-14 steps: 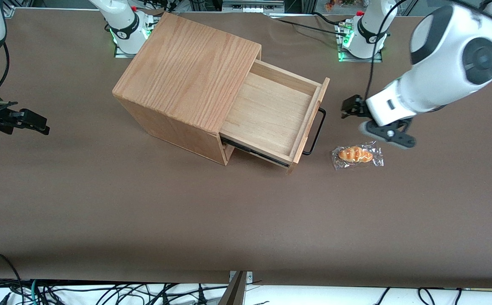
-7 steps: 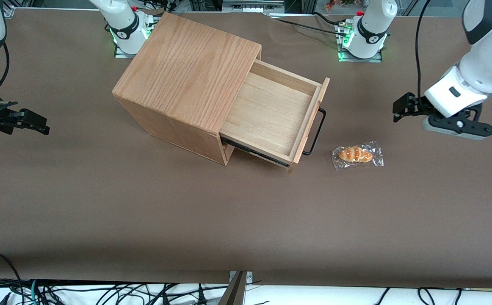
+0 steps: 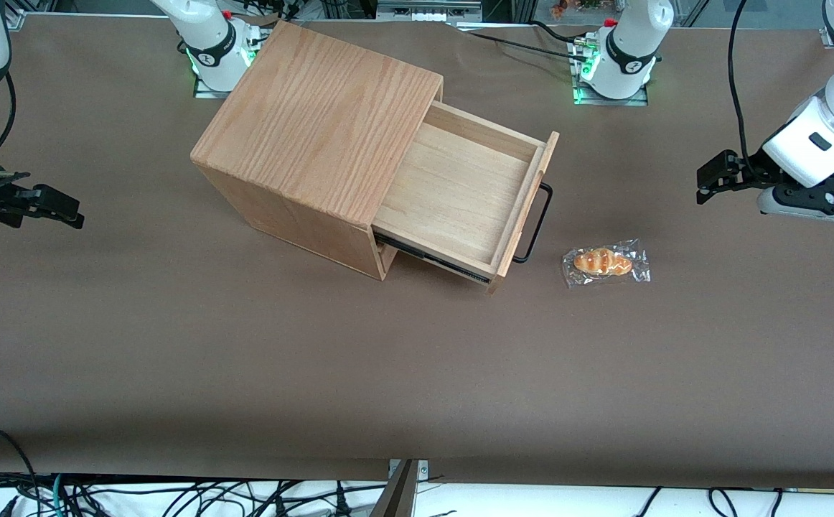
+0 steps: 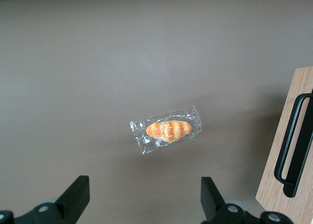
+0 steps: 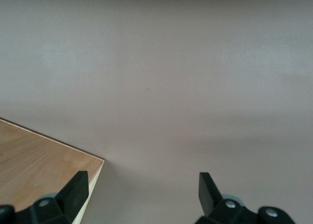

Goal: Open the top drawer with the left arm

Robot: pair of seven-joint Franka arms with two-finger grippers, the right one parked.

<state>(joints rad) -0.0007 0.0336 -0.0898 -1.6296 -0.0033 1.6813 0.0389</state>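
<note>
The top drawer (image 3: 460, 190) stands pulled far out of the oak cabinet (image 3: 316, 115); its pale inside shows bare. Its thin black bar handle (image 3: 537, 222) is on the drawer front and also shows in the left wrist view (image 4: 295, 141). The left arm (image 3: 830, 136) is raised well off the drawer, toward the working arm's end of the table. Its black gripper (image 3: 715, 176) is open and holds nothing; in the left wrist view the gripper (image 4: 145, 202) hangs above bare table with its fingers (image 4: 76, 197) wide apart.
A wrapped bread roll (image 3: 606, 263) lies on the brown table (image 3: 245, 359) between the drawer front and the gripper, a little nearer the front camera; it also shows in the left wrist view (image 4: 167, 129). Two arm bases (image 3: 618, 54) stand at the table's edge farthest from the front camera.
The left arm has drawn away from the drawer handle toward the working arm's end of the table, its gripper open throughout. Drawer and roll have not moved.
</note>
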